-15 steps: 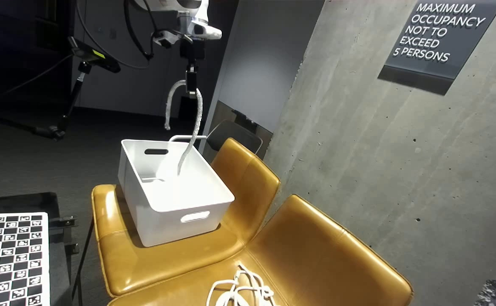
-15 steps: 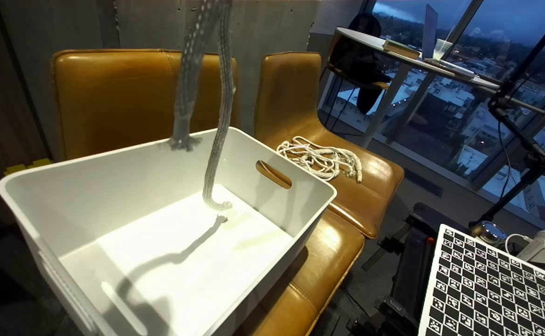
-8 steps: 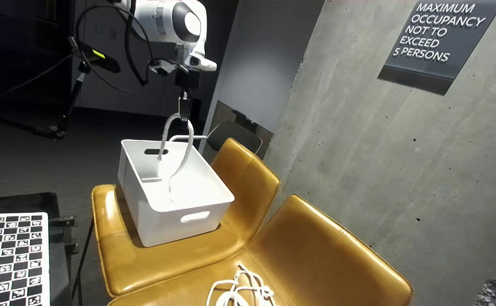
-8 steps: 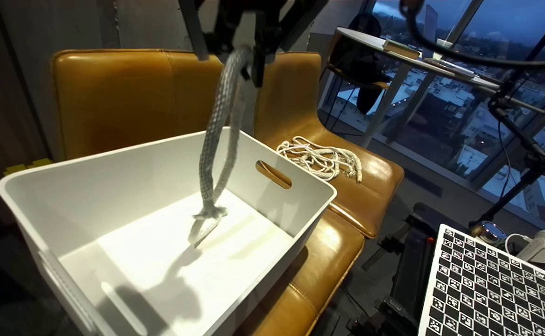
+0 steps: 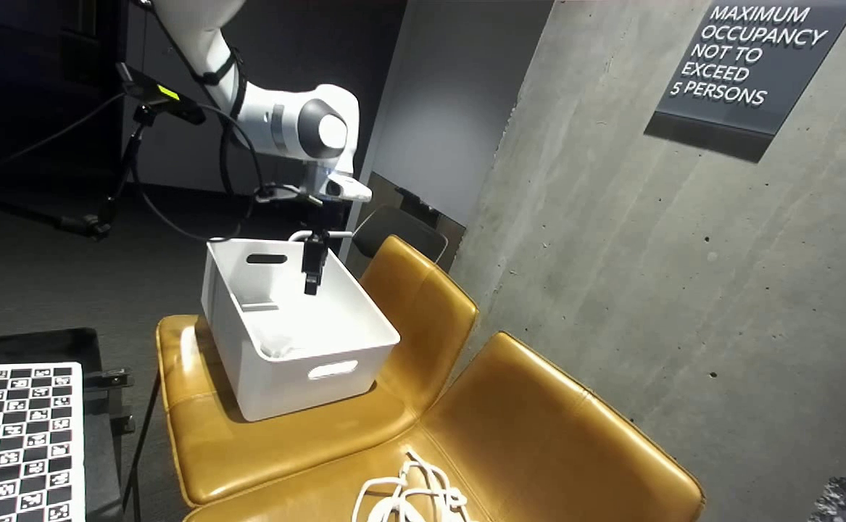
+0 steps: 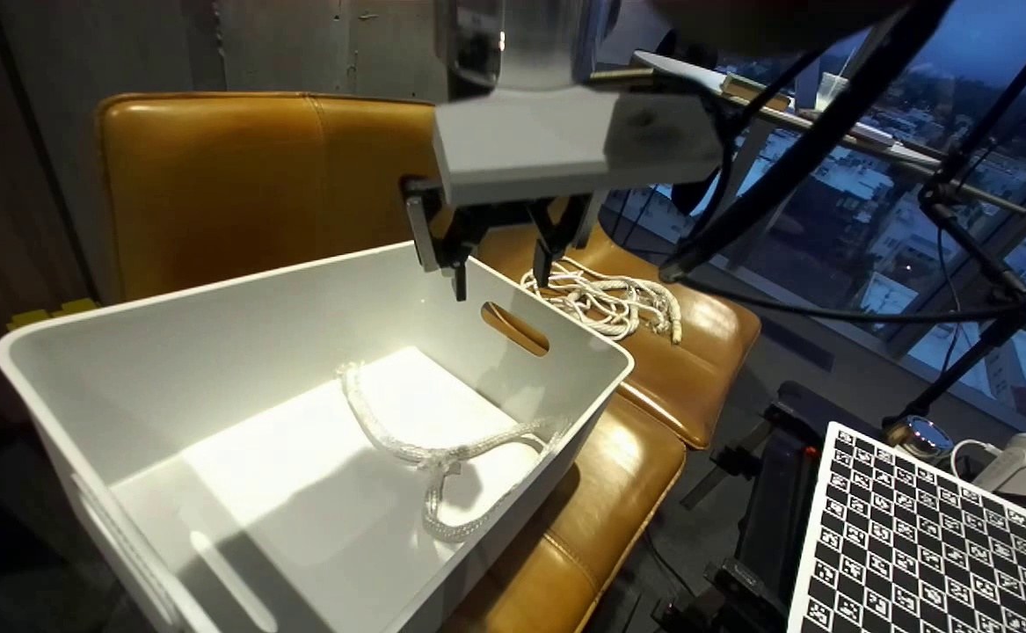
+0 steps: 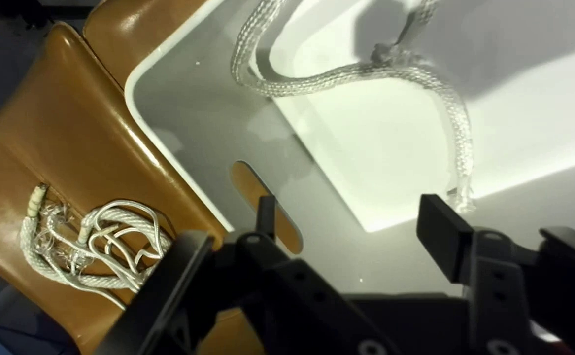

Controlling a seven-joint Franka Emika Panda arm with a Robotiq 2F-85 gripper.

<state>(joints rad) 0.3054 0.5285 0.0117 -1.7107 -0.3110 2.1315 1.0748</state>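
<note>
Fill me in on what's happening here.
A robot arm has its gripper open and empty over a white bin that sits on a tan chair. A braided rope lies in loose curves inside the bin, apart from the gripper. A tangle of white cords rests on the seat of the neighbouring chair.

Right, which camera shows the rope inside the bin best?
The wrist view: the rope is closest there, its weave sharp, though the top edge crops it. In an exterior view, the rope washes out against the bright floor of the bin; in an exterior view, it is only a faint patch at the bin's near end.
</note>
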